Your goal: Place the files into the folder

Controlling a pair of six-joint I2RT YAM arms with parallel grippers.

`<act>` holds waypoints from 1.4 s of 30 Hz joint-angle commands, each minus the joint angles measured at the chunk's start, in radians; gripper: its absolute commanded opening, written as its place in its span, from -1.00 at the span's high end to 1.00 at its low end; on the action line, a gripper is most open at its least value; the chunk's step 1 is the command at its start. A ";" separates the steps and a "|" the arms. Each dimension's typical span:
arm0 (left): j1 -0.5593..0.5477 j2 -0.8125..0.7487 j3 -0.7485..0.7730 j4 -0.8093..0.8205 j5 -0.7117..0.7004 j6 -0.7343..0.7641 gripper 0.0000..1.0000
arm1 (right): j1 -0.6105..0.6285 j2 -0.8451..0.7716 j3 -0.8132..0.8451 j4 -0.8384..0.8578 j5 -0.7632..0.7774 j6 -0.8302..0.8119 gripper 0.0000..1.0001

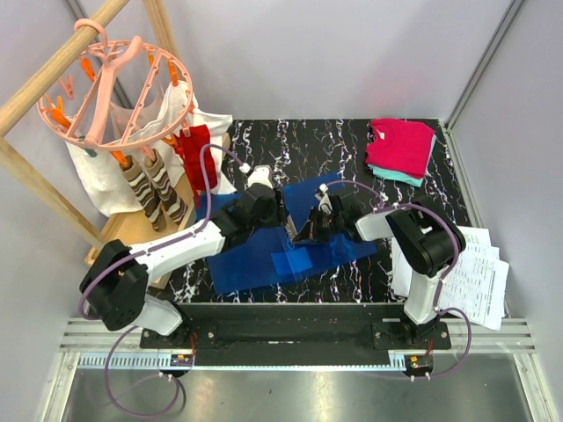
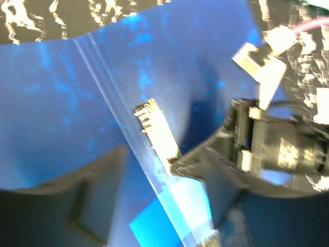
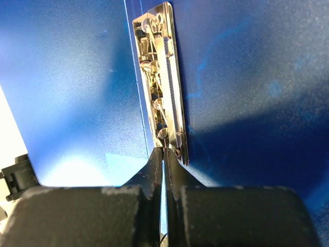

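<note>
Top external: right arm (image 1: 420, 239) bent leftward, right tool (image 1: 310, 231) pinching the folder (image 1: 251, 258).

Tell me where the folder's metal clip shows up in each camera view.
Top external: at the centre of the folder, between the two grippers.
Left wrist: metal clip at centre, tilted, beside the pale spine crease.
Right wrist: upper centre, running top to bottom.
Shared landmark: the glossy blue folder, which shows in all three views.
</note>
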 commanded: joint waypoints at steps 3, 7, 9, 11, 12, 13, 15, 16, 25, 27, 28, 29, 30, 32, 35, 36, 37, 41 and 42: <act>-0.031 0.072 -0.115 0.104 0.113 -0.005 0.41 | 0.000 0.018 0.015 -0.199 0.238 -0.095 1.00; -0.037 0.159 -0.129 0.125 0.093 -0.028 0.59 | 0.005 0.015 0.045 -0.308 0.342 -0.115 1.00; -0.037 0.193 -0.141 0.127 0.071 -0.068 0.83 | 0.011 0.017 0.052 -0.352 0.387 -0.109 1.00; -0.037 0.202 -0.156 0.113 0.048 -0.105 0.95 | 0.014 0.029 0.049 -0.373 0.458 -0.086 1.00; -0.037 0.204 -0.176 0.112 0.025 -0.113 0.97 | 0.016 0.033 0.045 -0.380 0.511 -0.074 1.00; -0.037 0.202 -0.184 0.108 0.014 -0.113 0.98 | 0.016 0.049 0.043 -0.385 0.527 -0.069 1.00; -0.035 0.204 -0.196 0.095 -0.012 -0.107 1.00 | 0.016 0.058 0.037 -0.385 0.567 -0.058 1.00; -0.037 0.205 -0.201 0.085 -0.020 -0.107 1.00 | 0.017 0.058 0.034 -0.385 0.579 -0.058 1.00; -0.037 0.188 -0.271 0.116 -0.026 -0.105 1.00 | 0.029 0.057 0.046 -0.374 0.639 -0.090 1.00; -0.037 0.190 -0.276 0.118 -0.020 -0.101 1.00 | 0.031 0.019 0.034 -0.327 0.557 -0.106 1.00; -0.037 0.190 -0.279 0.124 -0.012 -0.091 1.00 | 0.031 0.001 0.026 -0.263 0.506 -0.109 1.00; -0.037 0.187 -0.279 0.125 0.001 -0.088 1.00 | 0.032 -0.017 0.025 -0.232 0.449 -0.103 1.00; -0.037 0.187 -0.279 0.127 0.004 -0.088 1.00 | 0.032 -0.035 0.037 -0.200 0.356 -0.081 1.00; -0.037 0.191 -0.276 0.125 0.017 -0.085 1.00 | 0.031 -0.045 0.071 -0.172 0.285 -0.052 1.00; -0.037 0.193 -0.276 0.125 0.018 -0.084 1.00 | 0.031 -0.048 0.112 -0.155 0.222 -0.015 1.00; -0.037 0.190 -0.275 0.121 0.018 -0.081 1.00 | 0.031 -0.052 0.115 -0.153 0.216 -0.011 1.00; -0.037 0.181 -0.276 0.115 0.017 -0.078 1.00 | 0.031 -0.055 0.115 -0.156 0.222 -0.011 1.00; -0.037 0.152 -0.279 0.102 0.011 -0.065 1.00 | 0.031 -0.048 0.115 -0.240 0.310 -0.043 1.00; -0.037 0.147 -0.278 0.099 0.009 -0.062 1.00 | 0.031 -0.031 0.117 -0.267 0.394 -0.052 1.00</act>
